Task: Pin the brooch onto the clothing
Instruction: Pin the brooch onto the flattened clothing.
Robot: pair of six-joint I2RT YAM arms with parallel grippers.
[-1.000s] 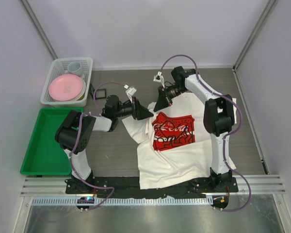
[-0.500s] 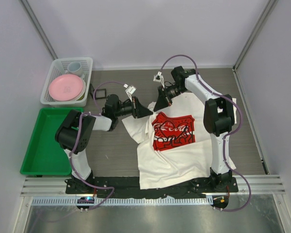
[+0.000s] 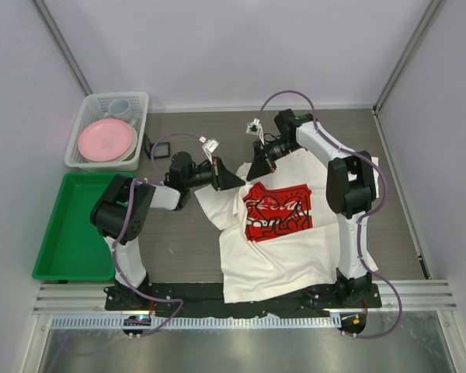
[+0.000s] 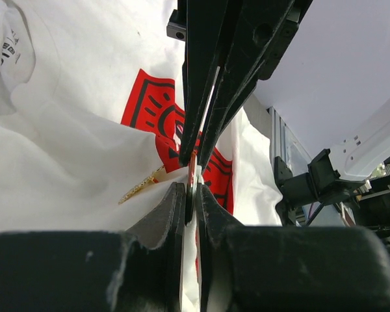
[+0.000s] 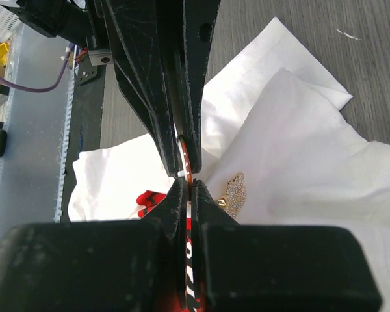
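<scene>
Both end effectors pinch the same raised ridge of cloth, meeting tip to tip. My left end effector [image 4: 190, 192] has its jaws almost together, with only a thin fold of white fabric between them. My right end effector [image 5: 185, 185] comes in from the opposite side, its jaws pressed together on that fold where an edge of red print shows.

Just beside the pinch lies the brooch [image 5: 234, 190]. It is small, gold and glittering, roughly leaf-shaped, and rests on white cloth. From my right wrist it sits just to the right of my jaw tips, and from my left wrist just to the left, so it is on one side of the ridge. Neither end effector holds it. Its long axis slants toward the pinch point. By my judgement both arms are about equally near it, and any next move turns on that short sideways gap. I cannot tell whether its pin passes through the fabric.

Beyond it, the T-shirt [image 3: 279, 260] lies on the bench [image 3: 182, 241], white and short-sleeved. It is flat at the hem near my bases and bunched at the collar end where I grip. Its red print [image 3: 278, 210], a square with white script, sits near the pinch.
</scene>
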